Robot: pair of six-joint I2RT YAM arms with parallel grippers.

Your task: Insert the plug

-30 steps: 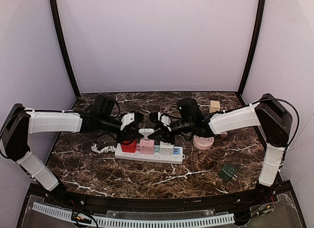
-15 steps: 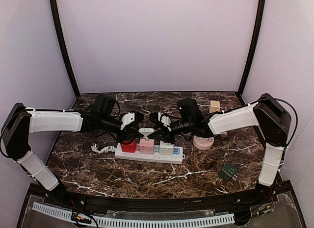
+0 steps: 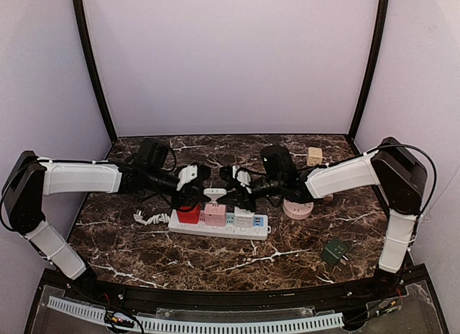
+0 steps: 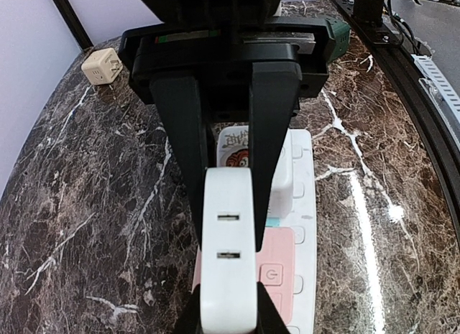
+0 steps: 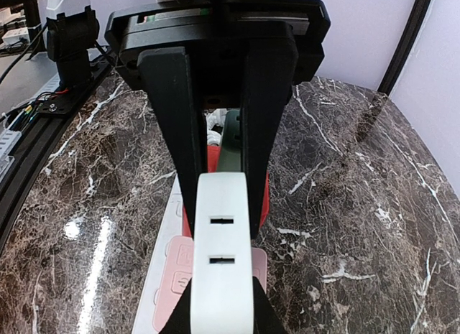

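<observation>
Top cam: white adapter (image 3: 214, 192) looks tiny by power strip (image 3: 208, 230). Wrist cams show 2 slots (toward the cams); left gripper (image 4: 228, 233) and right gripper (image 5: 221, 226) both clench it.

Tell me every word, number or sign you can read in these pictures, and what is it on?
No words or numbers are clear enough to read.
Power sign: on the button of the pink plug in the power strip.
Red and dark printed picture: on the white plug beside it, too blurred to read.
White adapter: two slots, no writing.
</observation>
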